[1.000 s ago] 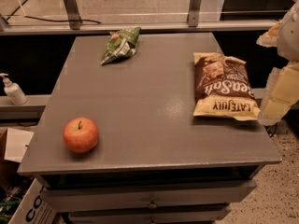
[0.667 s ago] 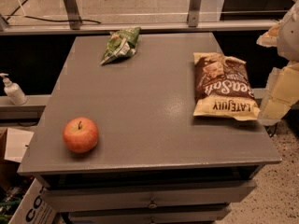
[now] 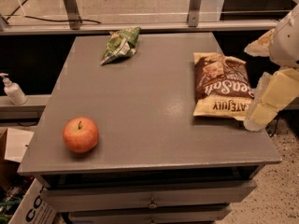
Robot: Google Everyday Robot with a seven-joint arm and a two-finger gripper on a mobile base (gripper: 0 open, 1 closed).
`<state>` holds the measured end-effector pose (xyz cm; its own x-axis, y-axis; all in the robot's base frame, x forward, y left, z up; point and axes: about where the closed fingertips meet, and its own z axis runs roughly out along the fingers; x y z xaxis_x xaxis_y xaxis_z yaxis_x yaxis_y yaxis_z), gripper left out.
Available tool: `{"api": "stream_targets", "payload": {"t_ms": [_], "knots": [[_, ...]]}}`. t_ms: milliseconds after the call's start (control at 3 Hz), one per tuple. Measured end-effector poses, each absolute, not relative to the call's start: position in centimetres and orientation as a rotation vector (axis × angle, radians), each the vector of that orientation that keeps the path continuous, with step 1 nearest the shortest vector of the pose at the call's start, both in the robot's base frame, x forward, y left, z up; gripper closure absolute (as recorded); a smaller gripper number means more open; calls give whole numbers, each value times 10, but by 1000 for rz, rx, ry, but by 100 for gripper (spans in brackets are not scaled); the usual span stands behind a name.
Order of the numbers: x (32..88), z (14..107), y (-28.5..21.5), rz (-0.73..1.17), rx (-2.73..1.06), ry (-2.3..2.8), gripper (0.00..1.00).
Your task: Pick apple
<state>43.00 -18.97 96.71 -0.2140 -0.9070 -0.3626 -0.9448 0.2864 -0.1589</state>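
Note:
The apple (image 3: 81, 134) is round and red-orange with a short dark stem. It sits near the front left corner of the grey table (image 3: 149, 106). My gripper (image 3: 261, 111) is a cream-coloured shape at the right edge of the view, over the table's right side. It hangs next to the brown snack bag (image 3: 220, 85) and far from the apple. Nothing is seen in its grasp.
A green snack bag (image 3: 121, 45) lies at the back of the table, left of centre. A white pump bottle (image 3: 12, 90) stands on a ledge to the left. A cardboard box (image 3: 28, 209) sits on the floor at the lower left. Drawers run below the table's front edge.

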Motion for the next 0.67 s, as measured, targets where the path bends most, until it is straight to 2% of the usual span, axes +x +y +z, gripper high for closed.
{"api": "stream_targets", "payload": {"t_ms": [667], "knots": [[389, 968, -124, 424, -1658, 2040, 0]]}}
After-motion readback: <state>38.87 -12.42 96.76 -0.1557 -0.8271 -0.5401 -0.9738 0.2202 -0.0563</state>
